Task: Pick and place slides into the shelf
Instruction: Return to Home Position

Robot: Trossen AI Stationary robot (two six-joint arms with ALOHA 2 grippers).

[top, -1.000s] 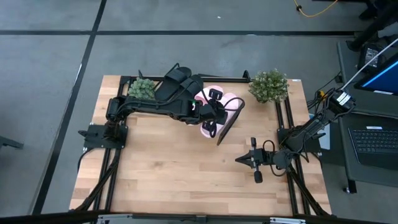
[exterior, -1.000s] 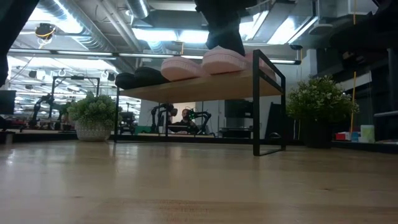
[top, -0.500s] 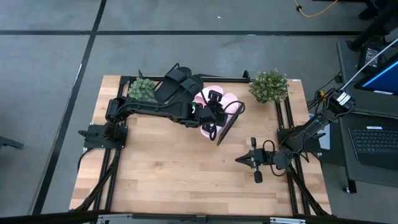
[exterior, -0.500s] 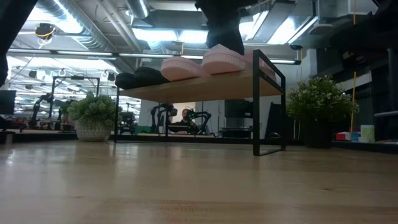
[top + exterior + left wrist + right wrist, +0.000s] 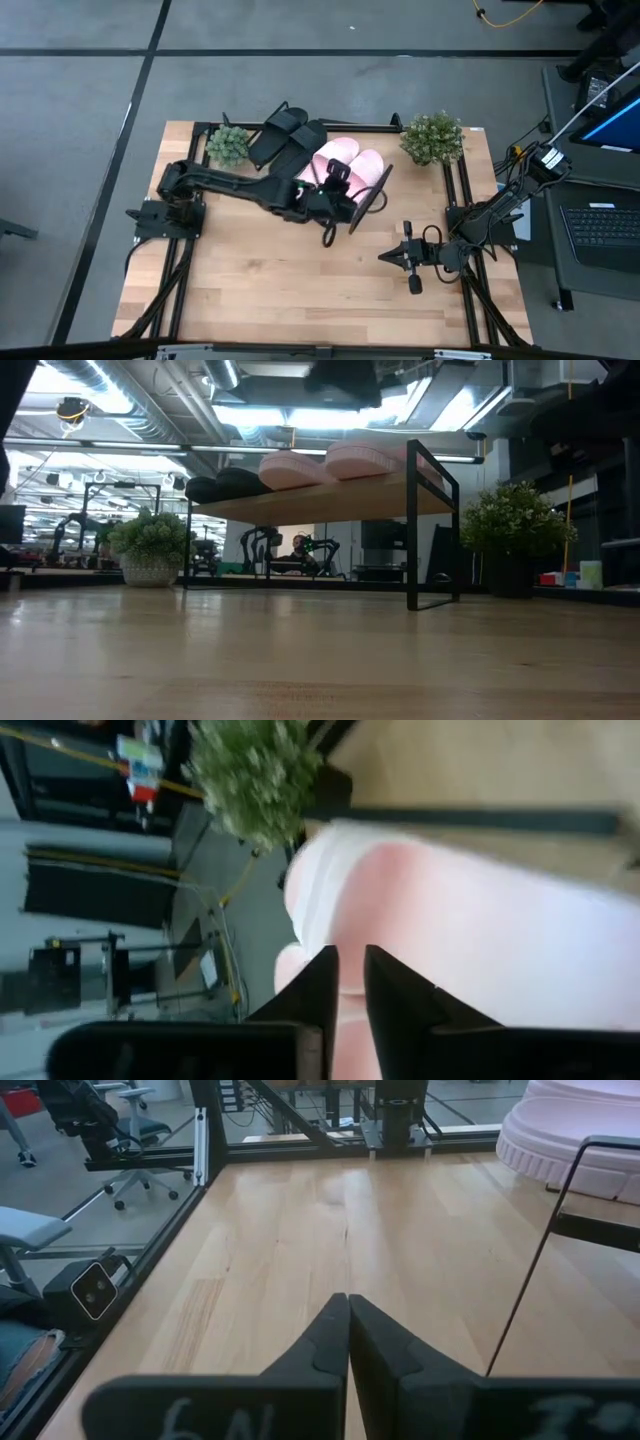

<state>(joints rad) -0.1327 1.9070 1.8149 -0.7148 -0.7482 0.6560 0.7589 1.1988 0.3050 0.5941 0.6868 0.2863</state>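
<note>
Left wrist view | your left gripper (image 5: 349,960): fingers a slit apart, empty, likely since nothing remains to carry | pale pink broad-strap slides (image 5: 345,160) just ahead, matte black pair (image 5: 285,135) beside them, all on slanted light-wood shelf (image 5: 330,503) | right gripper (image 5: 347,1305): closed, empty, parked well aside.
</note>
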